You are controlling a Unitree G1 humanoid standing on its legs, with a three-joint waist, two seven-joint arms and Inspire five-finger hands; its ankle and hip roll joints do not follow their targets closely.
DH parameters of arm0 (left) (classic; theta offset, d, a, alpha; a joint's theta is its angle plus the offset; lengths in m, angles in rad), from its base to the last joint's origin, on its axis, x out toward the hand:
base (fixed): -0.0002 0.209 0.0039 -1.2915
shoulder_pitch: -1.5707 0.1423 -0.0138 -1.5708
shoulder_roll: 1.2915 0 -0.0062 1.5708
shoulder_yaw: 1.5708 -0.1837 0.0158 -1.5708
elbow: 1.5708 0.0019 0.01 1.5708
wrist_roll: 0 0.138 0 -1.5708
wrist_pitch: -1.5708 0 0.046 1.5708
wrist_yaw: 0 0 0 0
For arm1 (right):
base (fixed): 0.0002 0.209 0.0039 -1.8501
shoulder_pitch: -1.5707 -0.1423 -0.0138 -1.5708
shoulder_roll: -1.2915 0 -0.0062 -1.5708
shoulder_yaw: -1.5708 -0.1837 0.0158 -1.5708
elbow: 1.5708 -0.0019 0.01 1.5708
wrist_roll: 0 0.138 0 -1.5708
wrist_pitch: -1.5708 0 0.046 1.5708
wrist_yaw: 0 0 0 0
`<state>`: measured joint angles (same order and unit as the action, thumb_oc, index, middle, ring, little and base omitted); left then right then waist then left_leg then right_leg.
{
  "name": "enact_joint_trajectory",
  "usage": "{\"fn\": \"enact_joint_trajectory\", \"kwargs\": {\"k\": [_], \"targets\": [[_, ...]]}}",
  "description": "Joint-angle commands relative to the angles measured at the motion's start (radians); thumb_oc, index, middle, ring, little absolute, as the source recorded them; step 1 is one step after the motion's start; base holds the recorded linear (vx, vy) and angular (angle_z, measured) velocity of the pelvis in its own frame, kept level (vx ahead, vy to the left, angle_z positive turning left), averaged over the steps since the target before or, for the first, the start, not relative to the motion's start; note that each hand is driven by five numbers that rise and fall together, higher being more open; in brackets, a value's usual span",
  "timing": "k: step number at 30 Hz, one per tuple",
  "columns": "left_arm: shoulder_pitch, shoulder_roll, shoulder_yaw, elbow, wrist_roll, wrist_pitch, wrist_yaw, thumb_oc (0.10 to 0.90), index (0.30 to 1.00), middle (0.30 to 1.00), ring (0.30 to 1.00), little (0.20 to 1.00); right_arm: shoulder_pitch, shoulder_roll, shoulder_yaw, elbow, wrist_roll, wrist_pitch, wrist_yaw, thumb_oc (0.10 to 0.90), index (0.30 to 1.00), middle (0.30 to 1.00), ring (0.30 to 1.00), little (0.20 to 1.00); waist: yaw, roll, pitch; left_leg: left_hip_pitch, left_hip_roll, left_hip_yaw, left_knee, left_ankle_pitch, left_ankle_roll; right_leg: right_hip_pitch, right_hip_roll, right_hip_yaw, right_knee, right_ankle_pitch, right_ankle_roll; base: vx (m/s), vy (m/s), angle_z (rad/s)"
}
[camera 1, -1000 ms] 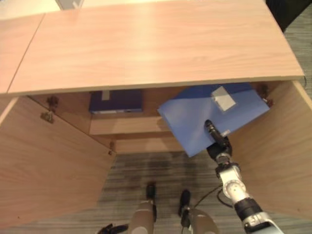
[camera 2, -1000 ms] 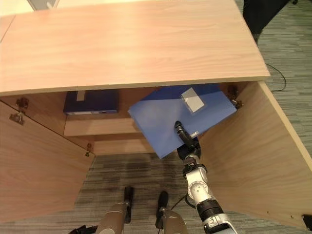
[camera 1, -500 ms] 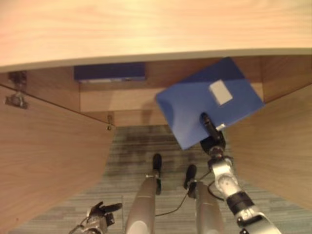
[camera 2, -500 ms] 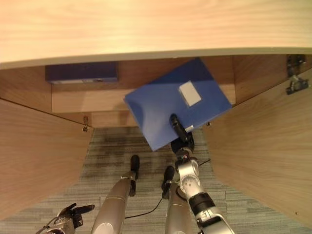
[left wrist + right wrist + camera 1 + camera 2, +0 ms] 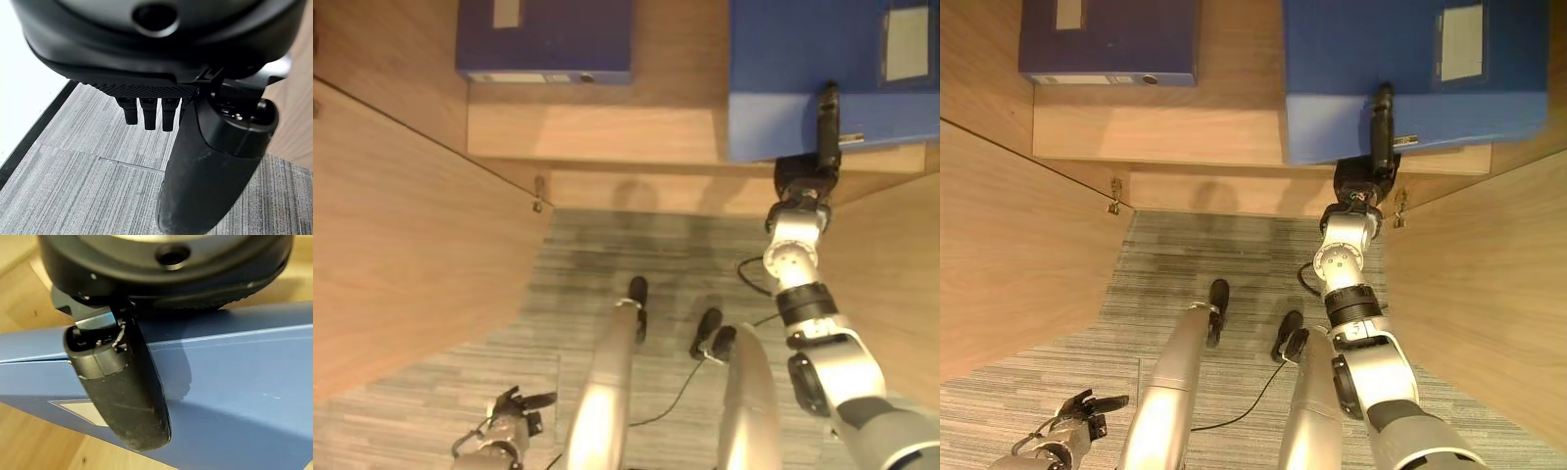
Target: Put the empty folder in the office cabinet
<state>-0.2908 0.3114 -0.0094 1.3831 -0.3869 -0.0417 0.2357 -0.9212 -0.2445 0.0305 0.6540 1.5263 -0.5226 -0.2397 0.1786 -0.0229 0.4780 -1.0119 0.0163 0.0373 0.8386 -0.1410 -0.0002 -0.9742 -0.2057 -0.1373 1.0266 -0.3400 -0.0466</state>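
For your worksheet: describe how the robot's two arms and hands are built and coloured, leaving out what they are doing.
The right arm is silver-grey, made of rounded segments joined by black rings, with a pale round wrist joint. It ends in a dark right hand with a smooth black thumb. The left hand is equally dark, with a textured palm edge and a row of ribbed black fingers.

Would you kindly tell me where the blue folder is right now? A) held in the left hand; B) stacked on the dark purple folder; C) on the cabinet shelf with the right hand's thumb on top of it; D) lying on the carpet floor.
C: the blue folder lies on the cabinet shelf, the right hand pinching its near edge, apart from the dark purple folder.
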Motion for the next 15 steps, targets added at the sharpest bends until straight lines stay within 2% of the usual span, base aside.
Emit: {"fn": "enact_joint_trajectory", "kwargs": {"k": [1, 11, 15], "targets": [[0.111, 0.075, -0.054, 0.053, -0.015, 0.003, 0.056, 0.800, 0.900, 0.900, 0.900, 0.900, -0.099, -0.107, -0.033, -0.014, -0.035, -0.079, 0.021, 0.400, 0.300, 0.300, 0.300, 0.300, 0.026, 0.021, -0.066, 0.041, -0.012, 0.002, -0.062, -0.064, 0.026, 0.085, 0.009, 0.053, -0.090, -0.045, 0.004, 0.00, 0.000, 0.00], [0.114, 0.111, -0.092, 0.052, -0.009, -0.007, 0.045, 0.800, 0.900, 0.900, 0.900, 0.900, -0.281, -0.183, -0.015, 0.162, -0.024, -0.043, -0.019, 0.400, 0.300, 0.300, 0.300, 0.300, 0.058, 0.021, -0.088, 0.036, -0.028, -0.009, -0.074, -0.060, 0.024, 0.083, -0.002, 0.036, -0.087, -0.049, 0.005, 0.01, -0.007, 0.03], [0.111, 0.120, -0.096, 0.059, -0.009, -0.006, 0.040, 0.800, 0.900, 0.900, 0.900, 0.900, -0.331, -0.186, -0.002, 0.167, -0.015, -0.047, -0.014, 0.400, 0.300, 0.300, 0.300, 0.300, 0.066, 0.021, -0.096, 0.043, -0.033, -0.015, -0.090, -0.054, 0.021, 0.095, -0.002, 0.029, -0.094, -0.048, 0.006, 0.01, -0.019, 0.11]]}}
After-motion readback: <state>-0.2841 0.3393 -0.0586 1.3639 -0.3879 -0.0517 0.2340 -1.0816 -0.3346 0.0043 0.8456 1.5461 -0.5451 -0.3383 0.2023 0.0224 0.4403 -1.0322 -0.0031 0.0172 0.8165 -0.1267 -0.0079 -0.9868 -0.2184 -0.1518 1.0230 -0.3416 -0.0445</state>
